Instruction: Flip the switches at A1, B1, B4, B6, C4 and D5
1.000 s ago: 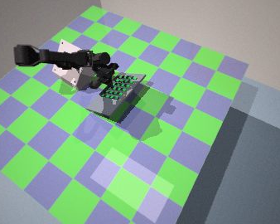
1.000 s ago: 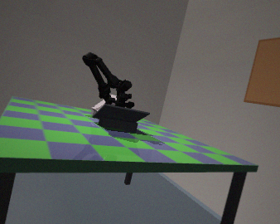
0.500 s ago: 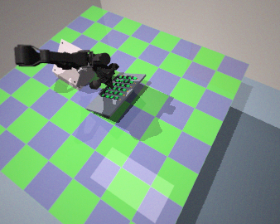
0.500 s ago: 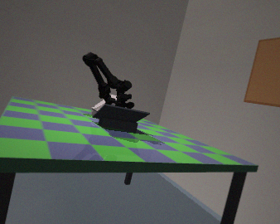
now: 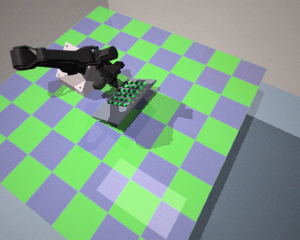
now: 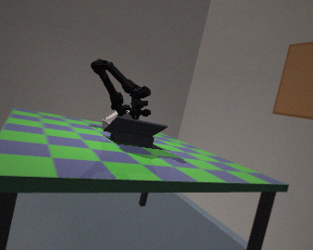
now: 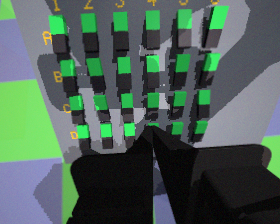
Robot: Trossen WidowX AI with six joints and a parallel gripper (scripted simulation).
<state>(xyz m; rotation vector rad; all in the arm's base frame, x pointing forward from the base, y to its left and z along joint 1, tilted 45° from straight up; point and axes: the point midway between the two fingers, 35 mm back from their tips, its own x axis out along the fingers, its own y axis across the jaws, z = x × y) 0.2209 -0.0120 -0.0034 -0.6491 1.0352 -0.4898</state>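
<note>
Tabletop [image 5: 61, 197] [image 6: 82, 169] [image 7: 20, 117]: one, green-and-violet check, beneath grey walls. Brown board [image 6: 300, 81]: one, at two o'clock in the exterior view. Switch panel [image 5: 109, 113] [image 6: 138, 127] [image 7: 245, 102]: one, tilted, at four o'clock from the white base plate [image 5: 82, 87] in the top view. Fingers [image 5: 115, 85] [image 6: 137, 116]: one pair, black, clenched on nothing, tips by D4; contact indeterminable. Switch D5 [image 7: 177, 128]: at three o'clock from the tips in the wrist view.

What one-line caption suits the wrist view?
Closed gripper over the lettered, numbered switch panel, tips near row D.
</note>
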